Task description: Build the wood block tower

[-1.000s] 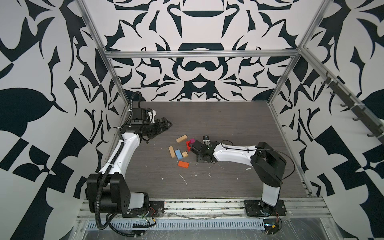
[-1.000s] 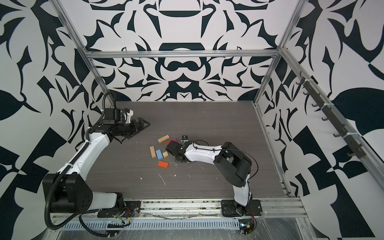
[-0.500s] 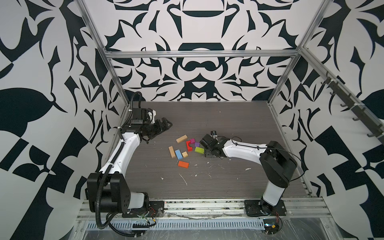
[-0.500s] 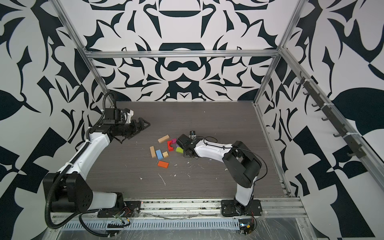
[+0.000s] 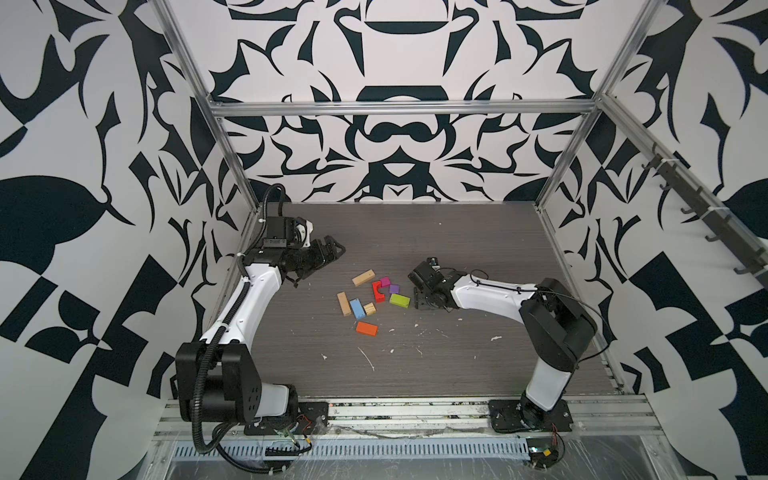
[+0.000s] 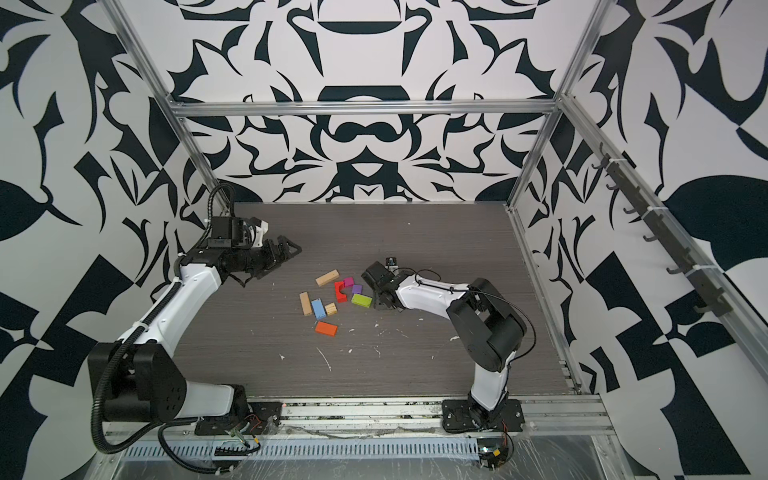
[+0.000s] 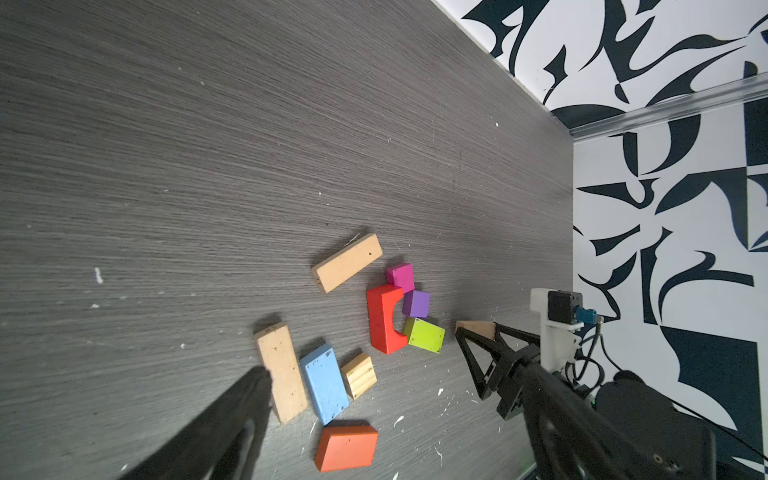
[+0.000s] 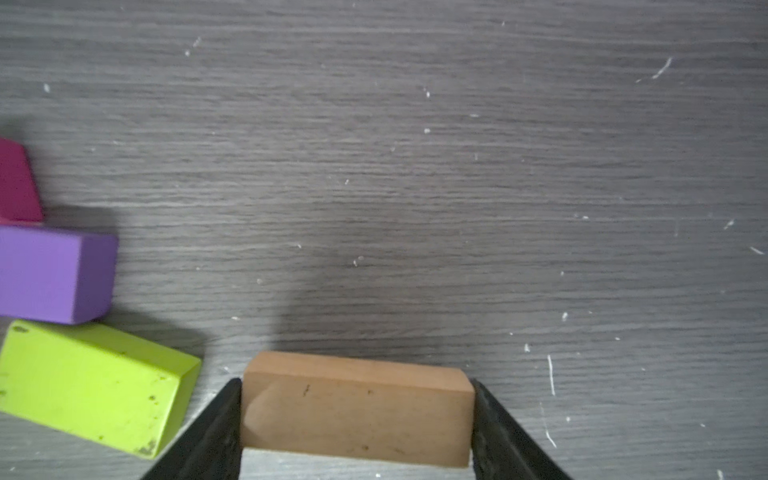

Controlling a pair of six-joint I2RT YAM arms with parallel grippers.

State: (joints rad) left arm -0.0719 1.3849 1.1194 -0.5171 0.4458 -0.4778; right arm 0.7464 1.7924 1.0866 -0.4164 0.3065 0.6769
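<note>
1. Only the right wrist view showed the grip. There the right gripper (image 8: 355,399) was seen pinching the held tan plank (image 8: 357,415), with one black finger pressed against each short end.
2. In both top views that plank was hidden beneath the gripper. In the left wrist view only its tan tip (image 7: 478,328) was seen between the fingers. Whether it touched the tabletop (image 5: 457,249) could not be told.
3. The right wrist view took in only three loose pieces, left of the held plank: the lime block (image 8: 91,386), the purple block (image 8: 54,274) and an edge of the magenta block (image 8: 16,187).
4. The full scatter was shown in the top views and the left wrist view, each piece lying flat mid-table. The red arch (image 5: 377,291) touched the magenta and purple pieces. A far tan plank (image 5: 363,277) lay beyond them. The left tan plank (image 5: 343,304), blue block (image 5: 357,308) and tan cube (image 5: 369,308) lay side by side, and the orange block (image 5: 366,328) lay nearest.
5. The right arm (image 5: 490,291) was raised at the elbow, its forearm stretched leftward low over the table. Its gripper was placed just right of the lime block.
6. The left arm (image 5: 249,299) was extended toward the far left. The left gripper (image 5: 328,249) was held above the table, pointing right, with its fingers spread wide around nothing, well apart from the blocks.
</note>
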